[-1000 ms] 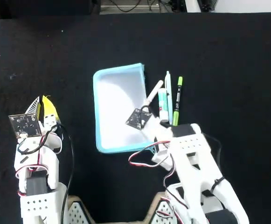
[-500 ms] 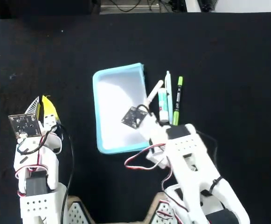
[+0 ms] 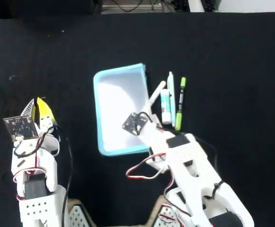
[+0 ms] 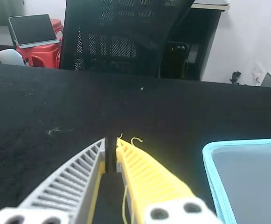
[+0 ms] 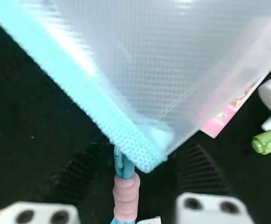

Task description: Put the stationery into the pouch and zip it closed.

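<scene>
A translucent pouch (image 3: 119, 106) with a light-blue zip edge lies flat mid-table. Just off its right side lie a white pen (image 3: 171, 90), a teal-and-white tube (image 3: 165, 108) and a green marker (image 3: 180, 106). My right gripper (image 3: 142, 131) sits over the pouch's near right corner, mostly hidden under its camera board. In the right wrist view that gripper (image 5: 135, 170) is open, its dark fingers (image 5: 77, 175) on either side of the pouch corner (image 5: 142, 151) and the pink zip pull (image 5: 125, 193). My left gripper (image 3: 39, 105) rests shut at the left, holding nothing, its tips (image 4: 111, 145) nearly touching.
Black cloth covers the table (image 3: 232, 56). The green marker tip (image 5: 268, 140) lies close beside the right fingers. Beyond the far edge stand an office chair (image 4: 126, 32) and a red stool (image 4: 37, 44). Wide bare cloth lies left and far of the pouch.
The right arm has slid left and slightly forward over the pouch's near right corner, nudging the pouch a little left. The left arm has shifted slightly left, still shut.
</scene>
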Controlling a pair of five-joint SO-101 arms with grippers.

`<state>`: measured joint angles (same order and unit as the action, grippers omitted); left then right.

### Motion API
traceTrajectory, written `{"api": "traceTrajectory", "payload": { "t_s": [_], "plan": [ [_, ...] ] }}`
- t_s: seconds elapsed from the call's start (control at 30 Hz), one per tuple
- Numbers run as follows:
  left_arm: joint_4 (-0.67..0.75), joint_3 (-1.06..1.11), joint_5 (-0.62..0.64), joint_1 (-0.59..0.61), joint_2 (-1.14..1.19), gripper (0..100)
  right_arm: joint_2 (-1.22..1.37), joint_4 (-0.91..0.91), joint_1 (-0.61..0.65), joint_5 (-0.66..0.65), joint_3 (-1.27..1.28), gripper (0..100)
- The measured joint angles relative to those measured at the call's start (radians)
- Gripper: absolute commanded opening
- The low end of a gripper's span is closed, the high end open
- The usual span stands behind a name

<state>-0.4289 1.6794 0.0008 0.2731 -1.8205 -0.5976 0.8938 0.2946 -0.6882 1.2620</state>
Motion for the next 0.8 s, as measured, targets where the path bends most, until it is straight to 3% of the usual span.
{"api": "traceTrajectory", "payload": {
  "t_s": [0.33,0.8],
  "plan": [
    [0.0,0.0,0.0,-0.008,0.0,5,0.0,-0.003,0.0,0.0,0.0,1.0],
    [0.0,0.0,-0.025,-0.221,0.0,6,-0.015,0.08,-0.002,0.0,-0.253,1.0]
  ]
}}
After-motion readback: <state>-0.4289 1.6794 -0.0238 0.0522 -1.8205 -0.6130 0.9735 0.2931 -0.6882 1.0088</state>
